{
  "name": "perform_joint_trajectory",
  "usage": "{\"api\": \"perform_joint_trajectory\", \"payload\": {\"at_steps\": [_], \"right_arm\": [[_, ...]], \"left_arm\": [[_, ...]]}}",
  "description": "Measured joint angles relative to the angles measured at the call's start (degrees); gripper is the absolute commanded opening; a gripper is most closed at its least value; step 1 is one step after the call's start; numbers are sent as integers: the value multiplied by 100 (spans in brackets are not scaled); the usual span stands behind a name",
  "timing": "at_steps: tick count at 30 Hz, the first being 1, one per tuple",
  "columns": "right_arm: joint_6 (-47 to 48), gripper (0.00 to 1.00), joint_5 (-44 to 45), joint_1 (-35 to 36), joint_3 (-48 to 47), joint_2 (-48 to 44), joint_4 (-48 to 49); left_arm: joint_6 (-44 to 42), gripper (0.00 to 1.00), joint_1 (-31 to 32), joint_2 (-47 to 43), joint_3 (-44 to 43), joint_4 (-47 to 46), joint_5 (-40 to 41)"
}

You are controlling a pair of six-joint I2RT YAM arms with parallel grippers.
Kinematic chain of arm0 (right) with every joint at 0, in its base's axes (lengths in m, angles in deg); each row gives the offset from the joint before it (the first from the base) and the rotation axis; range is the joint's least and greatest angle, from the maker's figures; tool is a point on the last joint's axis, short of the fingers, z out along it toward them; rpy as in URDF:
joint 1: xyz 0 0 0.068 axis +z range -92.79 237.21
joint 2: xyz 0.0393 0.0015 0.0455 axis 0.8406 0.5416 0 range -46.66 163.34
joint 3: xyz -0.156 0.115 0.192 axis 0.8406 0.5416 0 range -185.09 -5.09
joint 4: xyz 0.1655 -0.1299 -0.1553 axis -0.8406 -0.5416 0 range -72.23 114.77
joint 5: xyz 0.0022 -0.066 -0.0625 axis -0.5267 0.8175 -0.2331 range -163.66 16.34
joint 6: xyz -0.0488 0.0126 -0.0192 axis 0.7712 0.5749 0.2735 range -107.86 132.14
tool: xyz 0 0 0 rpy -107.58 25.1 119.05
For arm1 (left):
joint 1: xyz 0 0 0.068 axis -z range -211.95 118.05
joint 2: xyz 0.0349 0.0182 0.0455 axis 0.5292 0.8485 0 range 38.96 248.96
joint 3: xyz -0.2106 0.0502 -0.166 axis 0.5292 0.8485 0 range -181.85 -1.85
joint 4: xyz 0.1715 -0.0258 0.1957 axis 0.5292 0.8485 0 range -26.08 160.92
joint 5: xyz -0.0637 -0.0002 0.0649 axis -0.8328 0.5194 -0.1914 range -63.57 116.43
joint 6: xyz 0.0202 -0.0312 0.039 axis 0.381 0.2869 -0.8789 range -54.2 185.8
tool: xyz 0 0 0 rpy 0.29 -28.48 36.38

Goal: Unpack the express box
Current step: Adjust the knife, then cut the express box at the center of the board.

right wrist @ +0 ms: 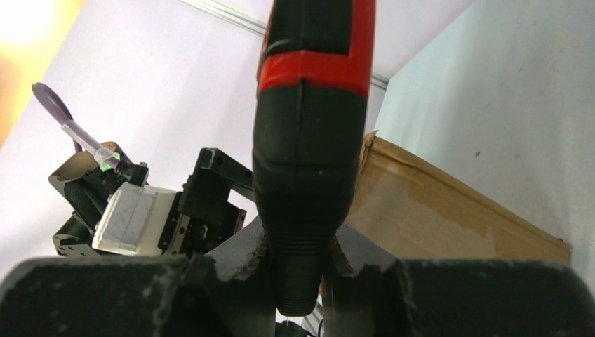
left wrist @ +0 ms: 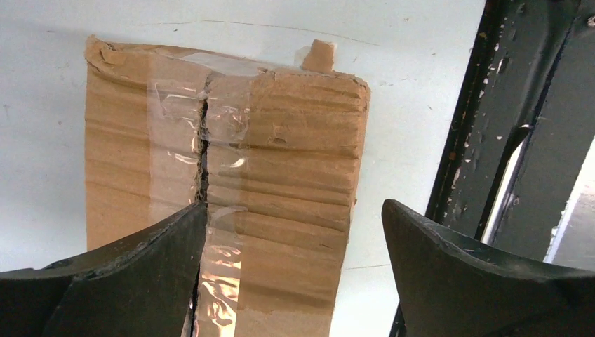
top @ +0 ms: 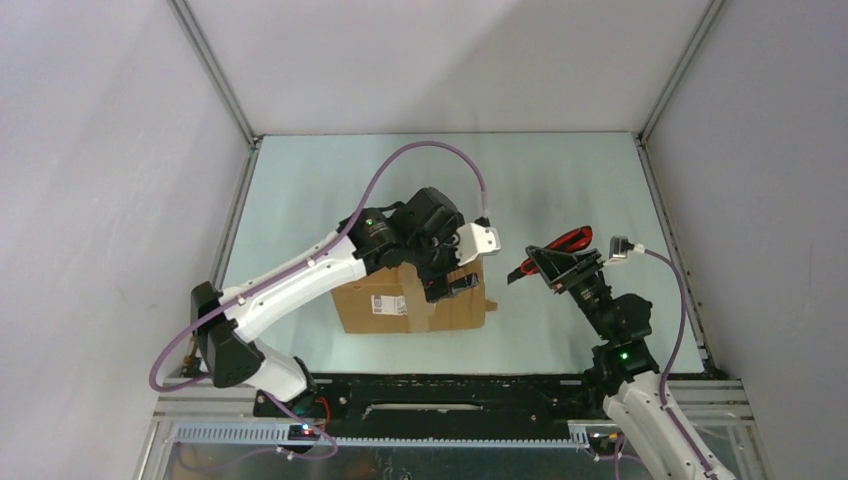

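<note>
**Left gripper open over box; right gripper holding knife**

1. Left gripper (left wrist: 293, 210): the jaws stand wide apart and hold nothing. It hangs over the top of the box (left wrist: 281, 161), pointing down. In the wrist view the left finger (left wrist: 140, 274) overlaps the centre seam (left wrist: 203, 140), while the right finger (left wrist: 463, 274) lies past the box's edge, over the table (left wrist: 42, 105) and a black rail (left wrist: 491, 126). Whether either finger touches the cardboard cannot be told.

2. Box top: clear tape (left wrist: 221, 112) runs along the seam. The seam is split into a dark, ragged gap along its visible length, and the tape beside it is wrinkled. The flaps lie flat.

3. Right gripper (right wrist: 295, 267): the jaws are closed on the black end of a knife (right wrist: 312, 140) with a red-and-black handle. The handle rises from between the fingers. In the top view the gripper (top: 545, 262) and knife (top: 560, 245) sit to the right of the box (top: 455, 312), apart from it.

4. Box position: it rests on the pale table (top: 560, 180), toward the near edge and in front of the left arm. Its white label (top: 390, 303) faces the arm bases.
</note>
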State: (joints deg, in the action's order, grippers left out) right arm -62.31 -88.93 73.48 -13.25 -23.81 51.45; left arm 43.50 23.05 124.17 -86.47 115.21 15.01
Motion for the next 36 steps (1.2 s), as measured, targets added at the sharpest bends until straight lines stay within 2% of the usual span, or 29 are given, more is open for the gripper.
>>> {"api": "perform_joint_trajectory", "payload": {"at_steps": [5,12,14,17,28,36], "right_arm": [[-46,0,-55,0,61,254,337],[-98,0,-138,0,190,586,612],[-105,0,-144,7,190,632,691],[-105,0,-142,55,190,658,769],[-96,0,149,199,188,802,859],[-101,0,809,284,92,2004,1394]], "left_arm": [[-179,90,68,0,166,-203,175],[-345,95,76,-68,332,-531,321],[-380,99,74,-101,332,-577,363],[-372,100,74,-127,332,-645,363],[-199,83,52,-203,717,-1165,24],[-7,70,52,-415,1010,-1624,55]]}}
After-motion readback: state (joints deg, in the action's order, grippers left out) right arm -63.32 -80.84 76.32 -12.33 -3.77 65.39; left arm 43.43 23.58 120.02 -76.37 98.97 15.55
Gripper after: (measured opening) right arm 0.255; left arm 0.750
